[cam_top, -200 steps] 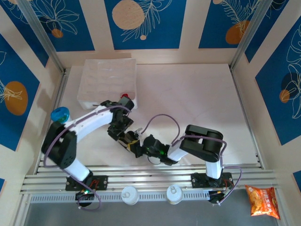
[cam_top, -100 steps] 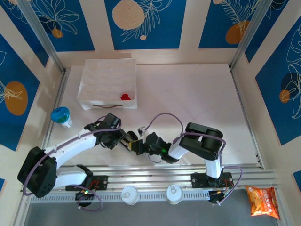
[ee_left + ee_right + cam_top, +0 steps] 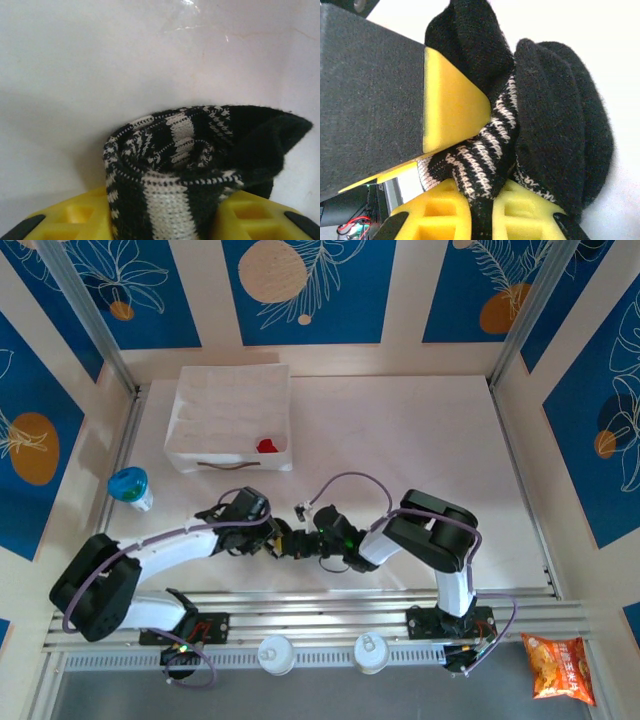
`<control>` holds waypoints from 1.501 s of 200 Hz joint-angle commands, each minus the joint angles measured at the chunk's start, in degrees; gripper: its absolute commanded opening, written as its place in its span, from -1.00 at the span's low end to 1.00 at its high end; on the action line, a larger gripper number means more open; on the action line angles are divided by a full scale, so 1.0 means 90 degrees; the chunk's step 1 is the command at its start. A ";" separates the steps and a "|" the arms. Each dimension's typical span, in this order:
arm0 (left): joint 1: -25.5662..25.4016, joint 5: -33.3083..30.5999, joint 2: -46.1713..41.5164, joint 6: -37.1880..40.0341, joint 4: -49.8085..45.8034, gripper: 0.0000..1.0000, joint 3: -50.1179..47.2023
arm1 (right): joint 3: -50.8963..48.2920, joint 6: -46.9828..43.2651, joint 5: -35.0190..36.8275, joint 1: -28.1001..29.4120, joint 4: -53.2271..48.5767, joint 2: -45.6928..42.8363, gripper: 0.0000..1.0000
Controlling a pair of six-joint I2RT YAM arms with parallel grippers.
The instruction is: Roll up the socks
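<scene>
Striped sock [image 3: 175, 150]: lower end ran off the bottom edge of my left wrist view; toe and cuff were rolled inside the bundle, so I could not tell them apart.
Left gripper [image 3: 165, 220]: cut by the bottom edge, yellow tips alone in view, sock pressed between them.
Right gripper [image 3: 482, 210]: base cut by the bottom edge, sock pinched between its tips.
Overhead: sock buried between both my grippers, too small to make out.
Red sock [image 3: 266, 446]: small patch in the tray [image 3: 220, 390]; compartment not readable.
</scene>
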 commanded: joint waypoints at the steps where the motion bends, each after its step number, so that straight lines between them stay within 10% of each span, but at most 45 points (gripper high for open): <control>1: -0.0259 0.0190 0.0747 -0.0096 -0.0698 -0.33 -0.0237 | -0.0102 -0.0514 0.0393 -0.0088 -0.2805 0.0605 -1.00; 64: -0.0251 -0.0108 0.2548 -0.0181 -0.2889 -0.41 0.1293 | -0.0581 -0.2392 0.1625 0.0116 -0.2533 -0.1278 0.14; 132: -0.0255 -0.0041 0.3801 -0.0155 -0.4947 -0.44 0.3267 | -0.0705 -0.4260 0.2641 0.0586 -0.3045 -0.2615 0.17; 255: -0.0042 0.0482 0.4993 0.0762 -0.5671 -0.51 0.4950 | 0.1140 -0.5085 0.4558 0.1262 -0.3396 -0.0825 0.26; 284: -0.0034 0.0584 0.4930 0.0833 -0.5588 -0.52 0.4928 | 0.1470 -0.4699 0.4798 0.1214 -0.3865 -0.0430 0.05; 300: -0.0026 0.0641 0.4862 0.0877 -0.5544 -0.52 0.4913 | 0.1545 -0.4417 0.4733 0.1180 -0.4126 -0.0251 -0.52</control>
